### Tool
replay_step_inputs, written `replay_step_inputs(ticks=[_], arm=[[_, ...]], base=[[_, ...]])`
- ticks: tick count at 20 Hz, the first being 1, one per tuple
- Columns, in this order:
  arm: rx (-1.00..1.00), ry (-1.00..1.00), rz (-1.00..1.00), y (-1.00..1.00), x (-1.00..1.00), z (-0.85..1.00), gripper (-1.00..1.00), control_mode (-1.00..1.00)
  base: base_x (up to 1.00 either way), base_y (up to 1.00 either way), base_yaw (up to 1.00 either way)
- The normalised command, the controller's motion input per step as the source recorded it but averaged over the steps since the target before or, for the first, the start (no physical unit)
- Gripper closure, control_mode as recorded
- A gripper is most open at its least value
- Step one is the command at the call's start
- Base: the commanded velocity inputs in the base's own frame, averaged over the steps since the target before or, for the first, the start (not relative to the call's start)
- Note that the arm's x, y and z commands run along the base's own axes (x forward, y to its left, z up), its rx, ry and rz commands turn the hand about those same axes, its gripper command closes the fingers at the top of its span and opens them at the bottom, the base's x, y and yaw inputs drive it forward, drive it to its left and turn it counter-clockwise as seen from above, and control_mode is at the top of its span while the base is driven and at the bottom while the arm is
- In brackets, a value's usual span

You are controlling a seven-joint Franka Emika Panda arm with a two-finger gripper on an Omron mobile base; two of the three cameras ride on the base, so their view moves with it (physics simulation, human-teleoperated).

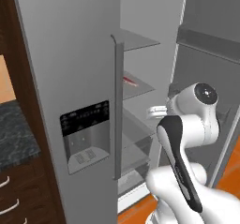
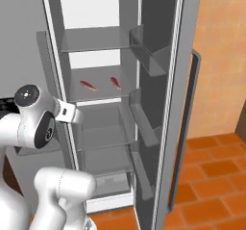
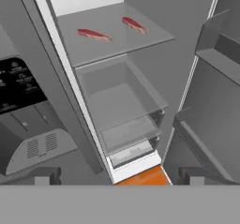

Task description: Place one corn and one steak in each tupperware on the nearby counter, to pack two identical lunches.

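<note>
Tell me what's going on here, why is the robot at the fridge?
The robot arm faces an open fridge, its gripper open and holding nothing. Two steaks lie side by side on a middle shelf, one left of the other in the hand view. Neither is touched yet. A dark stone counter sits beside the fridge.

A home kitchen, seen at an open fridge

A tall grey side-by-side fridge [image 2: 163, 104] stands with one door swung wide, its glass shelves [image 3: 112, 35] and door bins on show, two steaks [image 3: 93, 34] on a shelf; the shut door carries a water dispenser [image 1: 86, 136], beside it a speckled stone counter [image 1: 14, 134] over brown wood drawers, with orange floor tiles [image 2: 211, 176] below
</note>
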Motion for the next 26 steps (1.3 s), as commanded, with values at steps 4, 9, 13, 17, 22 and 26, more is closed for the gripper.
replay_step_inputs(ticks=[4, 9, 13, 17, 22, 26], arm=[[0.0, 0.0, 0.0, 0.0, 0.0, 0.0, -1.0, 1.0], [0.0, 0.0, 0.0, 0.0, 0.0, 0.0, -1.0, 1.0], [0.0, 0.0, 0.0, 0.0, 0.0, 0.0, -1.0, 1.0], [0.0, 0.0, 0.0, 0.0, 0.0, 0.0, -1.0, 1.0], [0.0, 0.0, 0.0, 0.0, 0.0, 0.0, -1.0, 1.0], [0.0, 0.0, 0.0, 0.0, 0.0, 0.0, -1.0, 1.0]], base=[[0.25, 0.0, 0.29], [0.11, -0.05, 0.11], [0.39, -0.4, 0.0], [0.59, -0.06, -0.01], [0.41, -0.18, 0.0], [0.19, -0.24, 0.0]])
